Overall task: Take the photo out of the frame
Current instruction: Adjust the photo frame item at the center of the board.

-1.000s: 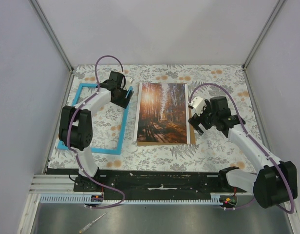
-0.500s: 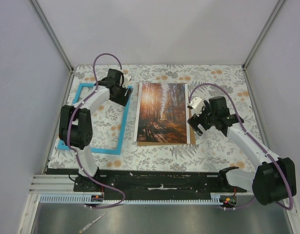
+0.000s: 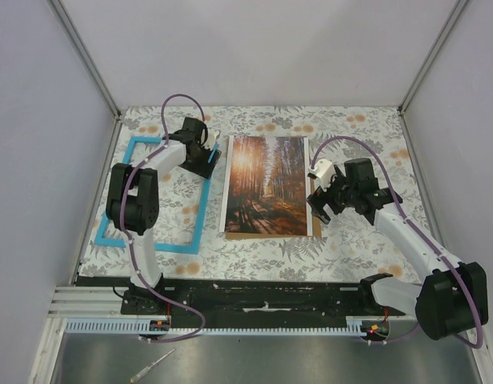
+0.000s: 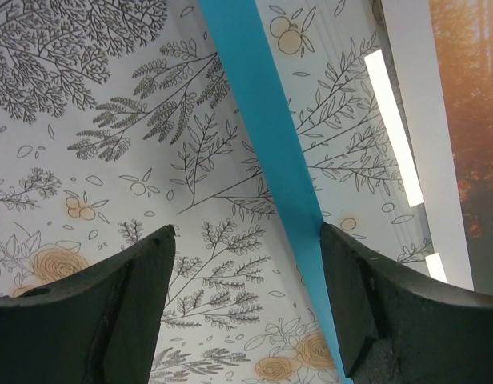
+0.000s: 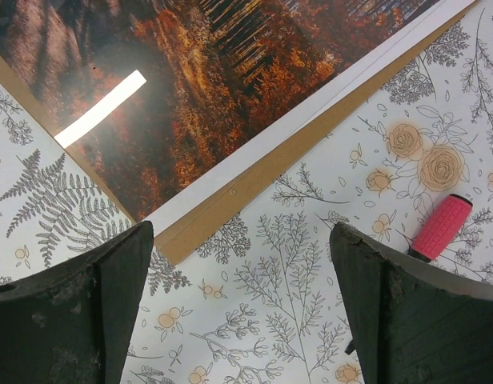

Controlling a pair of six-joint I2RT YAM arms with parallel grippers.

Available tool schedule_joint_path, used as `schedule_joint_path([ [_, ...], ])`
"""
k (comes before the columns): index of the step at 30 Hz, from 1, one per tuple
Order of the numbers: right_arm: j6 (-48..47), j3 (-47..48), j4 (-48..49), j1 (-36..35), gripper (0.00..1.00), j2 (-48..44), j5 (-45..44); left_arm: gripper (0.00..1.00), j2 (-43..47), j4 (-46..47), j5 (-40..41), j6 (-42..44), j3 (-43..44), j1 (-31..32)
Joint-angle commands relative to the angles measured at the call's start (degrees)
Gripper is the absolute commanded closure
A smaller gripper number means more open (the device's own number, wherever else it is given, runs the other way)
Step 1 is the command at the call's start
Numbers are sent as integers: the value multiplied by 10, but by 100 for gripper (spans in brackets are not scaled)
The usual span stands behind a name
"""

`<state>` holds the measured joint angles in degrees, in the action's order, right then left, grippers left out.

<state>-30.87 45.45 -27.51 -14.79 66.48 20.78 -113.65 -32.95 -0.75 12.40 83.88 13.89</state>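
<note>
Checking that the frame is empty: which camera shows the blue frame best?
The top external view: the frame lies nearly whole on the table cover, flowered cloth showing inside it, the photo beside it. The left wrist view shows a stretch of one blue bar; the right wrist view shows none of it.

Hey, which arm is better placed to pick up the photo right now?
Right. The right gripper hangs open beside the photo, at its near right corner. The left gripper is open over the blue rail of the frame, off to the photo's side.
</note>
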Motion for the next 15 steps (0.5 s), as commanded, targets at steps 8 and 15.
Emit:
schedule_joint_path([
  [8, 6, 17, -1, -1, 2, 1, 22, 21, -48, -11, -29, -43, 59, 4],
  [15, 5, 17, 0, -2, 2, 2, 22, 24, -95, -21, 5, -48, 102, 4],
])
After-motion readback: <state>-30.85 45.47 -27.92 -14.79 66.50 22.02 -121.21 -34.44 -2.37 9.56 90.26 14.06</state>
